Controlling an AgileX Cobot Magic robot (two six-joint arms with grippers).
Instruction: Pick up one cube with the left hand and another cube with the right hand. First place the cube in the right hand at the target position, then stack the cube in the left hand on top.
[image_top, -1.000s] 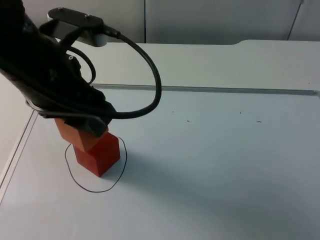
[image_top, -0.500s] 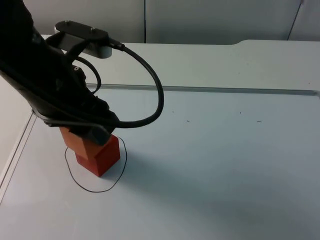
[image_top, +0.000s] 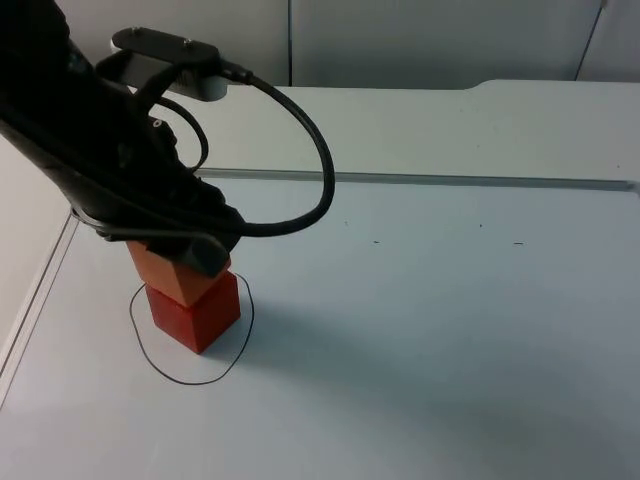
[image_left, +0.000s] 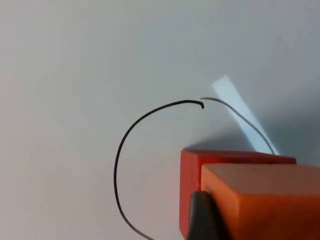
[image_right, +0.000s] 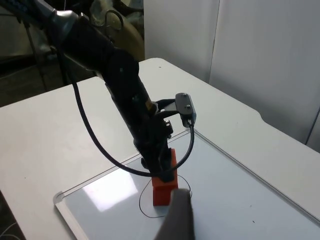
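Observation:
A red cube (image_top: 203, 317) stands inside a thin black circle (image_top: 190, 381) drawn on the white board. My left gripper (image_top: 172, 258) is shut on an orange cube (image_top: 178, 277) and holds it over the red cube's top, offset a little to the left. I cannot tell whether the two cubes touch. In the left wrist view the orange cube (image_left: 265, 200) overlaps the red cube (image_left: 190, 182), with a black fingertip (image_left: 202, 217) against its side and the circle (image_left: 118, 165) beside them. My right gripper (image_right: 177, 222) waits high and far back, looking at the red cube (image_right: 161, 192) and the orange cube (image_right: 171, 161).
The white board's raised edge (image_top: 420, 179) runs across the table behind the cubes, and its left edge (image_top: 38, 293) lies close to the circle. A grey partition wall (image_top: 420, 40) closes the back. The board stretches bare to the right of the cubes.
My left gripper has carried the orange cube slightly to the right, over the red cube's top. The red cube has not moved.

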